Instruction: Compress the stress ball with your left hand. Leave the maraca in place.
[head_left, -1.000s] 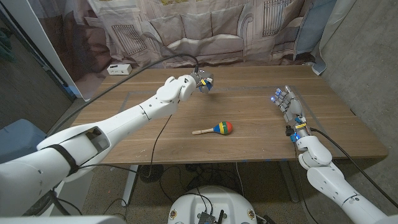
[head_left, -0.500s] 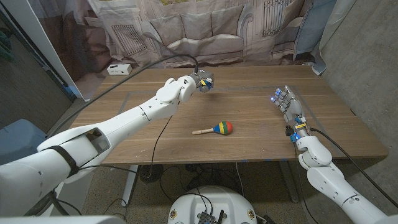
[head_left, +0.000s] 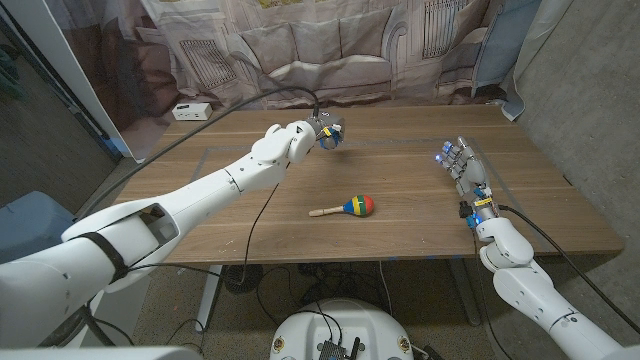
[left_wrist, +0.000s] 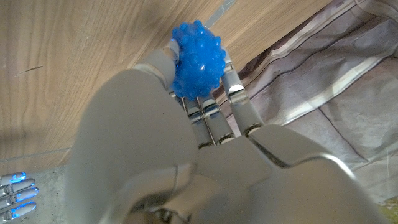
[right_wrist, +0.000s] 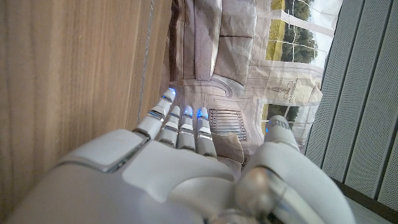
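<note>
Left hand (head_left: 322, 131) holds the blue stress ball (left_wrist: 198, 61) clamped in its fingers, near the table's (head_left: 250, 190) far edge. Right hand (head_left: 462, 165) idle, fingers apart, near the right edge. Risk: ball squirts out mid-squeeze and knocks the maraca (head_left: 347, 208) mid-table.

A printed curtain (head_left: 330, 45) hangs behind the wooden table (head_left: 400, 215), beside a grey wall (head_left: 590, 90).

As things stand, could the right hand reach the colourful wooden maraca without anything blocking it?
Probably yes: the right hand is open with bare table between it and the colourful wooden maraca; the left hand holds the blue spiky stress ball farther back.
</note>
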